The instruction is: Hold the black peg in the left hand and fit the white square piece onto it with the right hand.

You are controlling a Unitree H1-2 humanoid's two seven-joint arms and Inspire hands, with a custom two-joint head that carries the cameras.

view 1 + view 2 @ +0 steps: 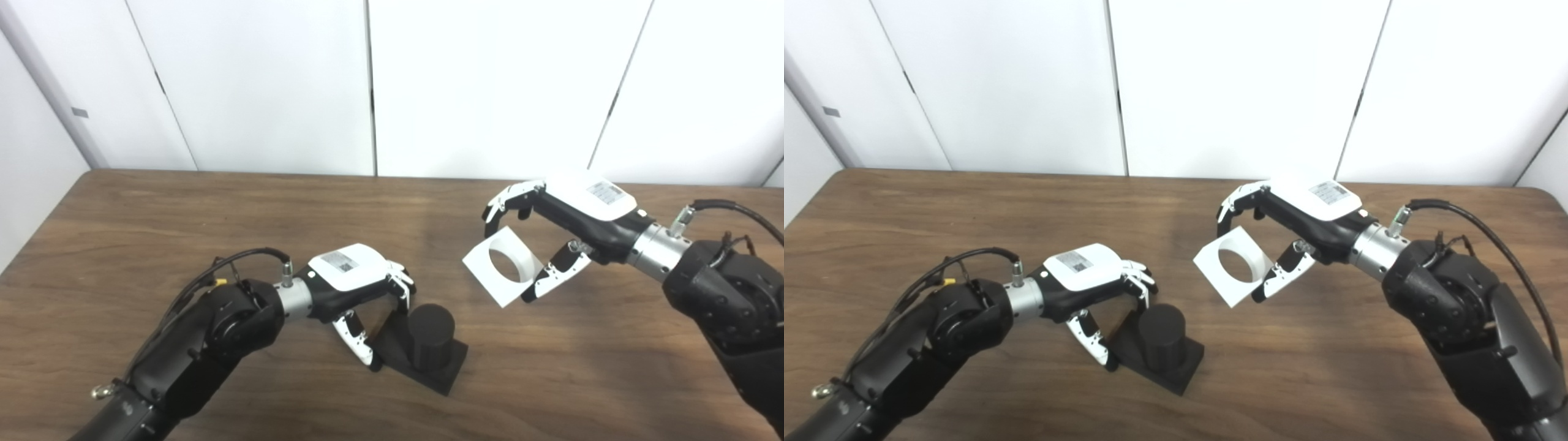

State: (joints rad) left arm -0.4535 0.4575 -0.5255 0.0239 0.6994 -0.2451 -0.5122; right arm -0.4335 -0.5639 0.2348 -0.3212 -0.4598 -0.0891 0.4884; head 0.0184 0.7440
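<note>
Here your left hand (358, 294) sits low on the table (245, 208), toward its near edge, fingers and thumb closed around the flat base of the black peg (430, 337); the peg stands upright on the wood. Your right hand (1292, 226) is raised above the table's middle, pinching the white square piece (1235, 265) between fingers on its top edge and thumb at its lower corner. The piece hangs tilted, its round hole facing you, well apart from the peg.
</note>
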